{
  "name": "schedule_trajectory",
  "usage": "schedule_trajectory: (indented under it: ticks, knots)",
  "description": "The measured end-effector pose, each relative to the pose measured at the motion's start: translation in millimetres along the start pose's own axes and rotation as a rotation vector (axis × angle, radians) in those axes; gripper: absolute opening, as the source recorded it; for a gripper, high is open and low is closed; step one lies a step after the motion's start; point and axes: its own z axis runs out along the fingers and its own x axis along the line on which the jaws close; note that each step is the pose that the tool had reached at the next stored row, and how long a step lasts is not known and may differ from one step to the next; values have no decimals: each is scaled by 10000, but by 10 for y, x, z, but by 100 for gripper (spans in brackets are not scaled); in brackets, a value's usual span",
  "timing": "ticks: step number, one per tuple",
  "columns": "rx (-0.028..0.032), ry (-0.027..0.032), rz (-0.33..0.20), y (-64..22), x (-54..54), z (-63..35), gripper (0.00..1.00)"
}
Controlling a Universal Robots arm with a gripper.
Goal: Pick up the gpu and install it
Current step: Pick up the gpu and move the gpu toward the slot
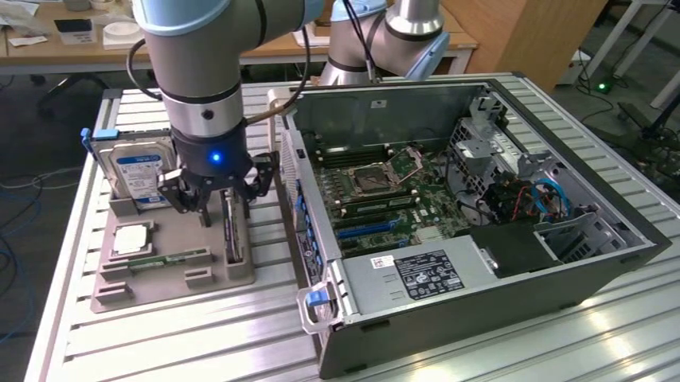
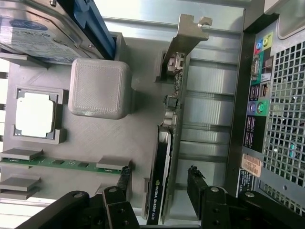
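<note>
The gpu (image 1: 229, 235) is a thin dark card standing on its long edge in a slot of the grey holder tray (image 1: 159, 278), beside the open computer case. In the wrist view the gpu (image 2: 170, 119) has its pale metal bracket (image 2: 185, 38) at the far end and a labelled black cooler at the near end. My gripper (image 1: 220, 208) hangs just above it, open. In the wrist view my gripper (image 2: 159, 180) straddles the card's near end, with one black finger (image 2: 125, 180) on each side. There is a gap between each finger and the card. Nothing is held.
On the same tray stand a silver hard drive (image 1: 138, 171) with a blue label, a square processor (image 1: 130, 239) and a green memory stick (image 1: 159, 260). The open computer case (image 1: 595, 263) lies at the exterior view's right, motherboard (image 1: 372, 203) exposed. A grey block (image 2: 99, 88) rises beside the gpu.
</note>
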Motion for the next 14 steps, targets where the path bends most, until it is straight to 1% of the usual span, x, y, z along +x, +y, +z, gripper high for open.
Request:
schedule_trajectory:
  ticks: [5,6,7,10,14]
  knots:
    - [3,-18,447,12,-1,29,59]
    - [7,-19,478,17,-1,37,59]
    - [26,-17,490,29,-2,46,59]
    - [167,-9,497,89,-7,82,59]
    - [335,8,512,175,-13,139,59]
